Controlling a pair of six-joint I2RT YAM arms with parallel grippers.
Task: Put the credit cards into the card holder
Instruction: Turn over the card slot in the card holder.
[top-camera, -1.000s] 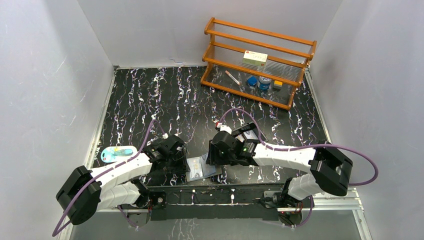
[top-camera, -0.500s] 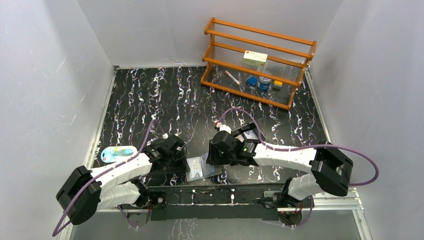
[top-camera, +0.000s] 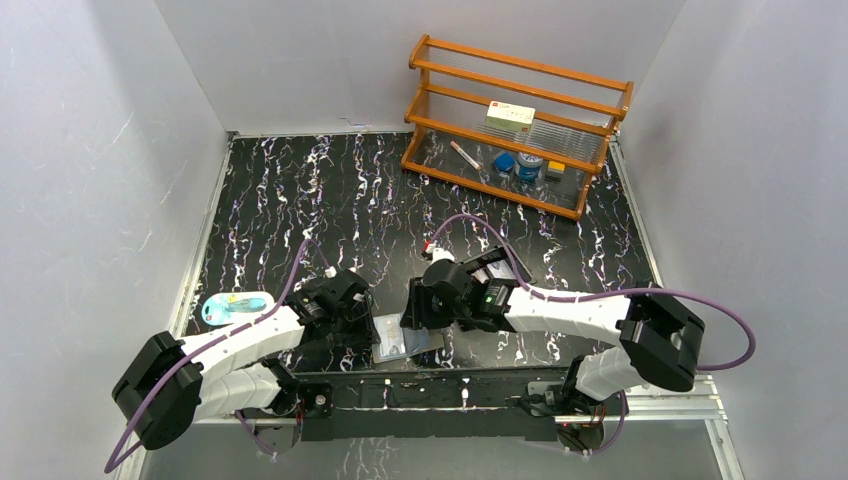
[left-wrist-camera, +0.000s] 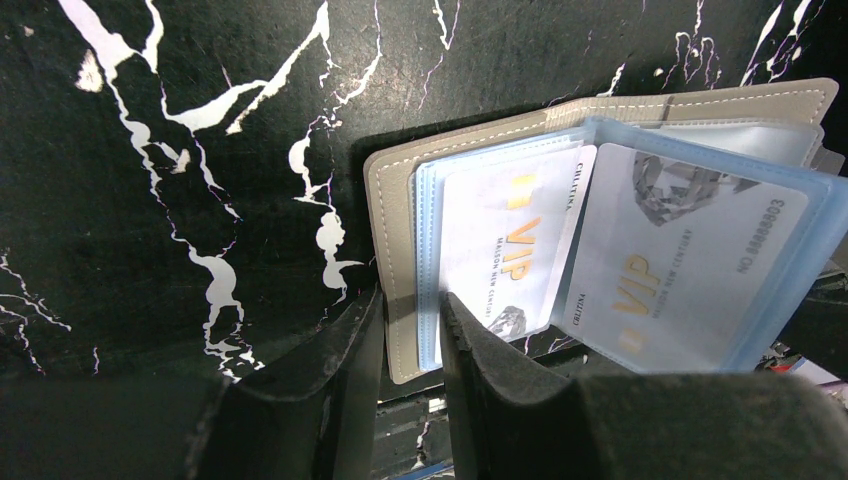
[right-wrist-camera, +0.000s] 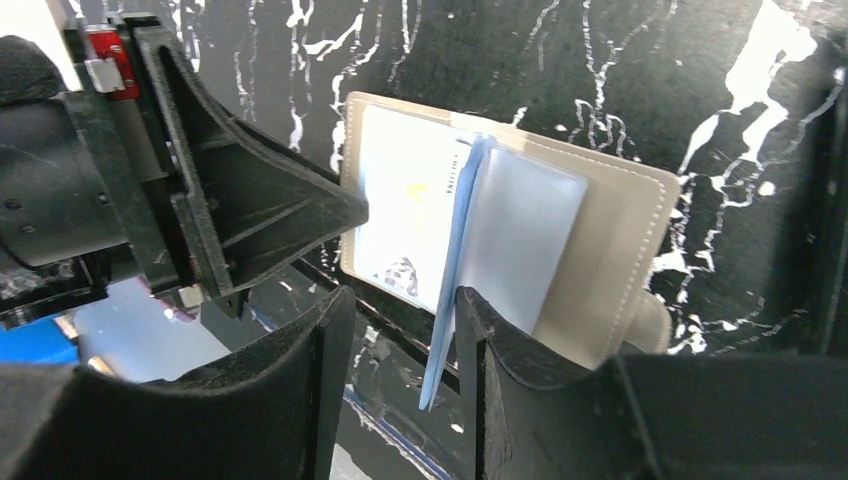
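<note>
**Holder**: grey fold-over, stitched rim. It is lying open on the table at the middle of the near edge, between the two grippers. Its clear bluish sleeves are fanning up from the fold.

**Cards**: two pale cards printed "VIP" in gold are showing, each already sitting inside a sleeve. One is lying flat against the left cover. The other is sitting in a sleeve that is lifting off the stack toward the right. Whether the remaining sleeves are holding cards cannot be told.

**Left gripper**: it is reaching in from the holder's left side. Its two fingers are standing part open at the left edge of the left cover, with the edge of the bottom sleeves lying between them, pinning that side down.

**Right gripper**: it is hovering over the holder from the right. Its jaws are standing apart with one raised sleeve hanging edge-on between them. The sleeve is lying against one finger, and a clear gap is showing on the other side, so nothing is being pinched.

**Rack**: wooden and tiered, it is standing at the far right corner of the table. It is carrying a white box, a thin stick and some small blue pots.

**Packet**: blue-green and flat, it is lying at the left edge of the table, just beside the left arm.
</note>
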